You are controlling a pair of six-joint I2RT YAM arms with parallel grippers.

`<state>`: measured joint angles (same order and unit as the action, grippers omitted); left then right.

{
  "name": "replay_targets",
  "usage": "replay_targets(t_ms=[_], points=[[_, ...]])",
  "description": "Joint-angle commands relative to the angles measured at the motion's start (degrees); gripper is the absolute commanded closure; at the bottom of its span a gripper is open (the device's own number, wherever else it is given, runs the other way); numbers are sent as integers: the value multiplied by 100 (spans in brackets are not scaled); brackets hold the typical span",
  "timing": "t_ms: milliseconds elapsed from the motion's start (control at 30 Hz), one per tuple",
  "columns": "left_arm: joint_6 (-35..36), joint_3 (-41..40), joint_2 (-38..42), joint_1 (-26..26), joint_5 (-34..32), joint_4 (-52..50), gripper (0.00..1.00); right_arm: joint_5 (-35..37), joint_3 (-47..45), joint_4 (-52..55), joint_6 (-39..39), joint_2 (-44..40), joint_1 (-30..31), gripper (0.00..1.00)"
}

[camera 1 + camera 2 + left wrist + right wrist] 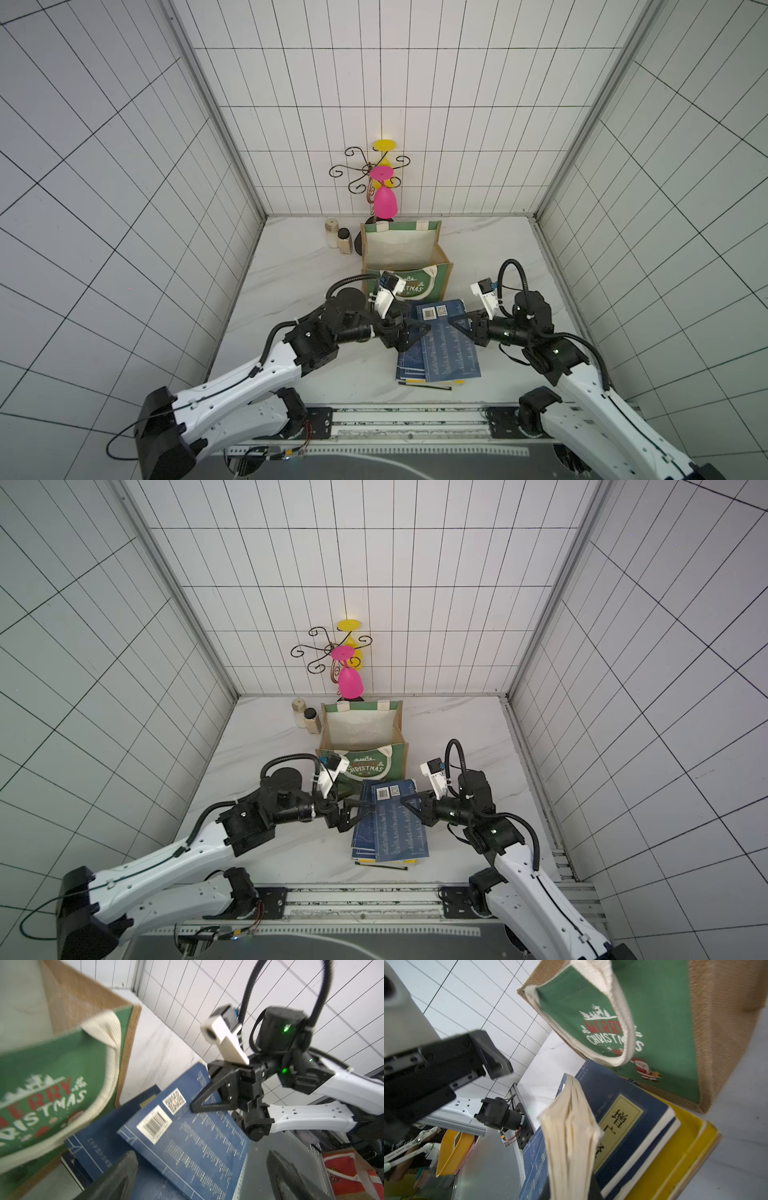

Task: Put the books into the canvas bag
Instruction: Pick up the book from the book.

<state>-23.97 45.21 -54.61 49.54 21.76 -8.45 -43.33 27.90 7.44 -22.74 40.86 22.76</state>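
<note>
White marble-look tabletop (291, 291), tiled walls (374, 83) around. I see my right gripper (455, 324) clenched on the top navy-blue paperback (449, 353) of the blue-and-yellow book stack (409, 363), lying just before the upright tan-and-green jute tote (399, 249). Left gripper (415, 337) gapes wide at the stack's other side.

canvas bag (399, 249) mouth open upward, jars (337, 239) beside, goblet rack (365, 170) behind

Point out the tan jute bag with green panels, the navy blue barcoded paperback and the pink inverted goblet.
Tan jute bag (366, 766): in a top view, green front panel.
Navy blue barcoded paperback (451, 353): in a top view, back cover's middle.
Pink inverted goblet (385, 201): in a top view, its bowl.
</note>
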Motion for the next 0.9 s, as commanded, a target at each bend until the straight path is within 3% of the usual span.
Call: replay_targets(t_ms=[0,133,233,533,600,767,867], points=[[757,658,77,-310,345,-1325,3,-981,570,-428,336,-7,-26,100],[1551,1491,-137,-392,365,-2494,3,-1869,463,-1716,-106,-71,78,100],[2009,1938,-359,-400,400,-3092,3,-2089,453,-2545,-296,-235,249,100],[2638,2554,-820,-284,858,-3944,5,-2624,966,-3120,-418,367,346,100],[2663,2563,-877,-215,1045,-3957,15,-2649,1034,-3153,-414,416,369,100],[2767,2678,-1037,82,1060,-4079,54,-2713,1225,-3030,-310,603,378,100],[2757,2779,-1125,92,1034,-4100,60,-2770,1278,-3031,-274,680,412,100]])
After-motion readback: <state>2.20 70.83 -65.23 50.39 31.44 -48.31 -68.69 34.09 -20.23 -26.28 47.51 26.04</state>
